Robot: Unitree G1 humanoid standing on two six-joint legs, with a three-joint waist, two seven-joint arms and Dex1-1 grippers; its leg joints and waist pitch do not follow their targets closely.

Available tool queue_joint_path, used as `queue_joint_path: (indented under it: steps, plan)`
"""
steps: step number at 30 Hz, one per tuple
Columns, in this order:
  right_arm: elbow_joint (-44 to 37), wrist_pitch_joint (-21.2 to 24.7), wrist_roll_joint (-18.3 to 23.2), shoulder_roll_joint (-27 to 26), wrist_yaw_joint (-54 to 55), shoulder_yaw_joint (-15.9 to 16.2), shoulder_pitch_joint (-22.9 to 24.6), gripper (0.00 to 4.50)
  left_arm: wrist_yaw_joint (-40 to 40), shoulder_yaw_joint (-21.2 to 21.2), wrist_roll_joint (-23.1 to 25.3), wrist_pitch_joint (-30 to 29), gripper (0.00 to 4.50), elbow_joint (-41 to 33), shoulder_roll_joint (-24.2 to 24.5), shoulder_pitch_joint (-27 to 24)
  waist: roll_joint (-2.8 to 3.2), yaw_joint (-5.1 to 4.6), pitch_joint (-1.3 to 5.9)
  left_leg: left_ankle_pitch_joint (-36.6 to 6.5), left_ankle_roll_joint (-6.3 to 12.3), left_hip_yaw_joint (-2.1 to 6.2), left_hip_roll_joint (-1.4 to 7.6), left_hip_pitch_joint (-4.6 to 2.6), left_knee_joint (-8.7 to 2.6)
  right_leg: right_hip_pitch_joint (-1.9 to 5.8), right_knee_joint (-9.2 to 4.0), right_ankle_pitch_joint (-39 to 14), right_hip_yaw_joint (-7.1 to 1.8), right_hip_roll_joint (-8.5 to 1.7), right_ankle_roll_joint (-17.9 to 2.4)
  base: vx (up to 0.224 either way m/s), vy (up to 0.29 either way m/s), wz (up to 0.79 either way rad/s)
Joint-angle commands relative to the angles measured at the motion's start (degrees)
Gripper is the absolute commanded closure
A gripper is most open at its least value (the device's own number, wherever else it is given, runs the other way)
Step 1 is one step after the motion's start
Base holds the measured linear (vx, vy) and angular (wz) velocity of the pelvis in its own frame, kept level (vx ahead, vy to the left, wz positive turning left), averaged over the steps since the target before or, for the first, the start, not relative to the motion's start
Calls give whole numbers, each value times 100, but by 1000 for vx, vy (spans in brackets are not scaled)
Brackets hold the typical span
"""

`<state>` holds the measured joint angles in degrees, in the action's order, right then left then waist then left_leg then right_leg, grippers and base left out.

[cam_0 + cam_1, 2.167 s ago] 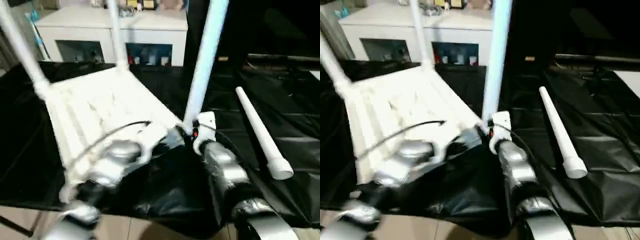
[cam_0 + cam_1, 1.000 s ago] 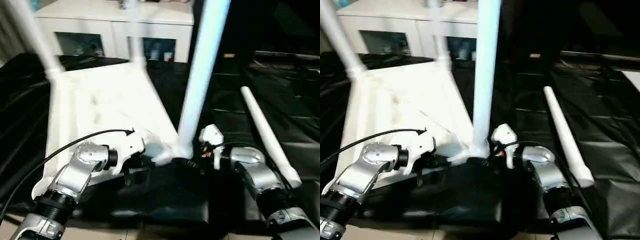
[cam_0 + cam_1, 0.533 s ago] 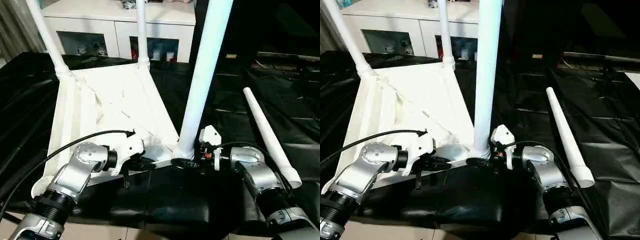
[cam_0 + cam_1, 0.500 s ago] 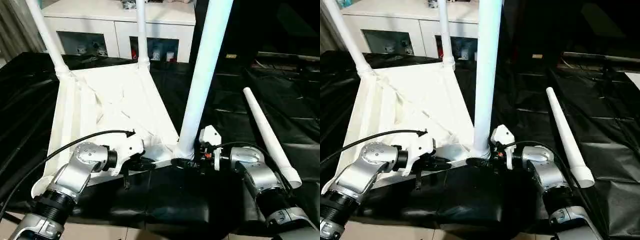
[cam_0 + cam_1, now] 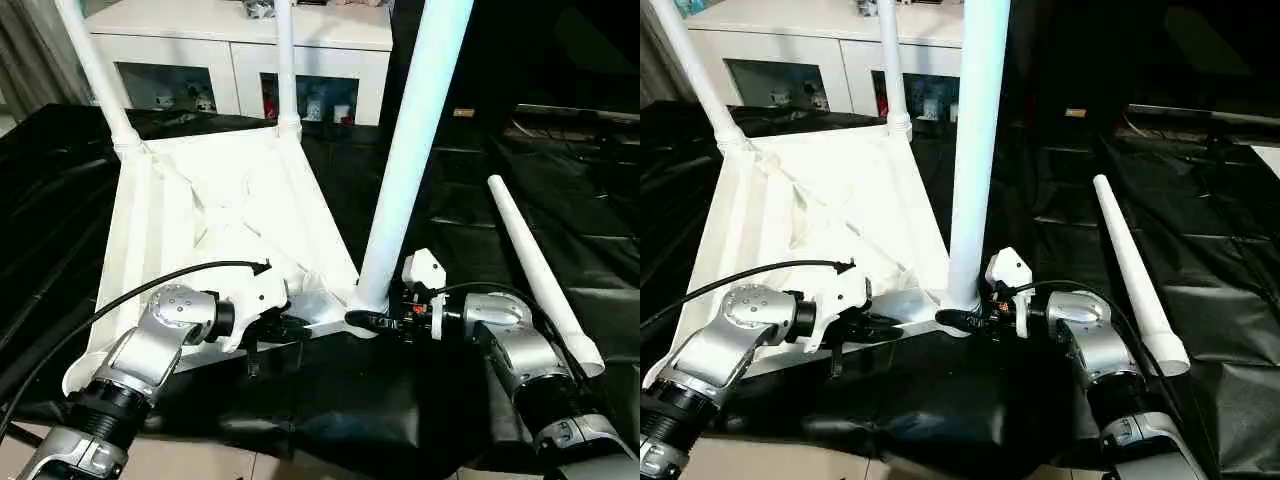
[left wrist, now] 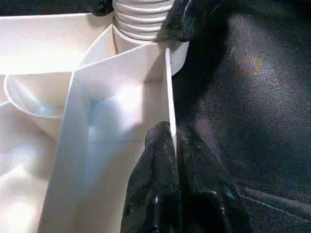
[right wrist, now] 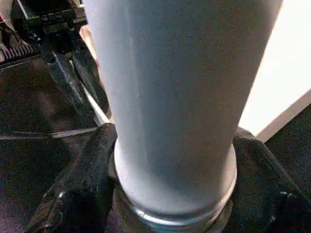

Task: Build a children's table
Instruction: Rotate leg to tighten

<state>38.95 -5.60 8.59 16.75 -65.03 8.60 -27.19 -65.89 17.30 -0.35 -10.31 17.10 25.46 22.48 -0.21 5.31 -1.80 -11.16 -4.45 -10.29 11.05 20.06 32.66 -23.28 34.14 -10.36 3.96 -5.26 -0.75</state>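
We see the children's table (image 5: 215,215) upside down on a black sheet (image 5: 560,215), with three legs standing up from its corners, all cut off by the upper edge of the head views. Our left gripper (image 6: 171,145) is pinched on the table's thin near rim, one finger (image 6: 151,187) on each side. Our right gripper (image 7: 172,160) clasps the base of the near leg (image 5: 410,150) at its corner socket, fingers spread around the tube. A fourth leg (image 5: 540,270) lies loose on the sheet to the right, apart from the table. Behind stands a white cabinet (image 5: 240,45) with glass doors; what sits inside is too small to make out.
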Motion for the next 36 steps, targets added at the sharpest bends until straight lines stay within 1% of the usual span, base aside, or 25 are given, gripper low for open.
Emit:
queue_joint_path:
  steps: [1, 3, 4, 6, 8, 10, 12, 13, 14, 16, 17, 18, 22, 23, 24, 25, 26, 27, 28, 29, 31, 32, 33, 34, 36]
  plan:
    - [75, 18, 3, -38, 118, -67, -30, 177, -3, 228, 63, -32, 450, 155, -56, -99, -62, -2, 291, -715, 533, 12, 201, 16, -326, 310, -302, -808, -235, -276, -1320, 0, 0, 0]
    - [402, -1, 116, -288, 674, -342, -78, 177, 586, 210, 344, -125, 450, 438, -227, 42, -48, -17, 277, -823, 491, 13, 198, 15, -339, 301, -329, -953, -240, -284, -1306, 0, 0, 0]
    - [402, -1, 116, -288, 674, -342, -78, 177, 586, 210, 344, -125, 450, 438, -227, 42, -53, -35, 266, -909, 466, 6, 193, 11, -345, 288, -352, -1075, -247, -285, -1293, 0, 0, 0]
    - [716, 118, 252, -635, 1459, -646, -103, 177, 1214, 91, 443, -316, 450, 733, -563, 213, -47, -48, 236, -1261, 267, 21, 191, -32, -383, 263, -432, -1776, -252, -301, -1120, 0, 0, 0]
    - [811, 124, 234, -848, 1940, -722, -88, 178, 1454, 14, 389, -409, 450, 831, -795, 290, -55, -45, 233, -1446, 159, 43, 187, -57, -396, 253, -472, -2196, -247, -311, -976, 0, 0, 0]
    - [954, -6, 149, -1303, 2919, -822, -70, 178, 2038, -34, 459, -609, 450, 1085, -1219, 475, -37, -76, 214, -1519, 91, 49, 179, -33, -419, 233, -508, -2408, -251, -305, -817, 0, 0, 0]
    - [1076, 24, 71, -1498, 3458, -848, -119, 178, 2320, -55, 499, -674, 450, 1216, -1409, 557, -31, -65, 216, -1611, 51, 61, 169, -67, -419, 223, -539, -2636, -242, -322, -725, 0, 0, 0]
    - [1256, 22, -72, -1668, 4037, -856, -198, 178, 2591, -77, 538, -720, 450, 1362, -1596, 644, -19, -88, 200, -1739, 36, 80, 155, -60, -435, 218, -569, -2938, -228, -313, -597, 0, 0, 0]
    - [1400, -4, -167, -1773, 4449, -869, -266, 178, 2759, -74, 578, -733, 450, 1462, -1708, 704, -29, -108, 202, -1826, 9, 77, 137, -77, -428, 192, -610, -3163, -223, -315, -502, 0, 0, 0]
    - [1554, -47, -256, -1868, 4821, -910, -345, 178, 2942, -83, 637, -727, 450, 1574, -1812, 767, -43, -120, 204, -1847, 19, 91, 131, -63, -431, 199, -621, -3279, -218, -322, -424, 0, 0, 0]
    - [1783, -86, -215, -2025, 5367, -1090, -488, 178, 3167, -119, 680, -710, 450, 1735, -1961, 858, -30, -150, 206, -1922, 36, 88, 120, -89, -423, 150, -648, -3370, -215, -314, -353, 0, 0, 0]
    - [1990, -100, -59, -2173, 5811, -1320, -625, 178, 3404, -148, 736, -682, 450, 1850, -2072, 926, -31, -146, 214, -1947, 44, 90, 114, -102, -417, 149, -654, -3358, -210, -310, -333, 0, 0, 0]
    - [2183, -290, -320, -2288, 6175, -1213, -776, 178, 3507, -141, 804, -665, 450, 1980, -2174, 1003, -26, -165, 222, -2081, 84, 101, 117, -80, -443, 154, -646, -3198, -196, -300, -321, 0, 0, 0]
    - [2226, -284, -387, -2325, 6220, -1169, -815, 178, 3501, -130, 818, -658, 450, 2008, -2190, 1023, -73, -172, 230, -2028, 106, 94, 122, -64, -449, 158, -640, -3089, -200, -294, -324, 0, 0, 0]
    - [2254, -264, -437, -2350, 6250, -1137, -842, 178, 3490, -121, 827, -651, 450, 2014, -2193, 1027, -43, -161, 235, -1977, 130, 95, 131, -61, -456, 165, -623, -2941, -210, -302, -362, 0, 0, 0]
    - [2283, -289, -441, -2388, 6097, -1111, -868, 178, 3455, -105, 838, -596, 450, 2012, -2183, 1020, -36, -171, 229, -1977, 150, 93, 134, -47, -462, 169, -618, -2854, -211, -300, -395, 0, 0, 0]
    - [2268, -329, -401, -2411, 5891, -1110, -870, 178, 3397, -89, 838, -578, 450, 1992, -2164, 1006, -94, -181, 232, -1987, 173, 91, 137, -33, -463, 180, -617, -2854, -204, -297, -389, 0, 0, 0]
    - [2234, -418, -377, -2415, 5774, -1116, -858, 178, 3350, -79, 837, -566, 450, 1962, -2140, 986, -68, -175, 224, -2020, 187, 93, 140, -36, -468, 173, -621, -2894, -206, -307, -389, 0, 0, 0]
    - [2244, -499, -370, -2420, 5735, -1134, -865, 178, 3332, -77, 840, -553, 450, 1965, -2131, 982, -70, -177, 227, -2028, 192, 90, 139, -39, -463, 170, -625, -2921, -209, -312, -383, 0, 0, 0]
    - [2205, -573, -302, -2410, 5604, -1185, -864, 143, 3280, -84, 817, -517, 450, 1934, -2113, 963, -109, -184, 228, -2011, 217, 89, 141, -25, -464, 177, -631, -2970, -209, -321, -369, 0, 0, 0]
    - [2102, -726, -233, -2312, 5447, -1240, -865, 108, 3154, -73, 796, -462, 450, 1840, -2049, 912, -97, -172, 234, -1914, 241, 90, 146, -15, -463, 177, -623, -2946, -214, -326, -375, 0, 0, 0]
    - [2061, -837, -207, -2223, 5385, -1273, -880, 105, 3062, -53, 803, -411, 450, 1785, -1997, 881, -114, -169, 245, -1851, 280, 91, 150, 9, -459, 194, -613, -2893, -215, -338, -377, 0, 0, 0]
    - [2047, -858, -207, -2199, 5358, -1272, -881, 97, 3039, -49, 802, -407, 450, 1771, -1986, 874, -109, -177, 249, -1763, 307, 90, 153, 36, -460, 202, -607, -2807, -218, -337, -391, 0, 0, 0]
    - [2023, -892, -209, -2157, 5312, -1270, -882, 97, 2998, -42, 801, -401, 450, 1746, -1965, 862, -110, -181, 246, -1710, 314, 89, 157, 43, -463, 205, -600, -2752, -219, -336, -408, 0, 0, 0]
    - [1724, -798, -182, -1793, 4824, -1213, -817, 68, 2707, 44, 830, -332, 450, 1506, -1762, 749, -122, -188, 242, -1601, 342, 80, 161, 48, -460, 214, -586, -2647, -217, -328, -491, 0, 0, 0]
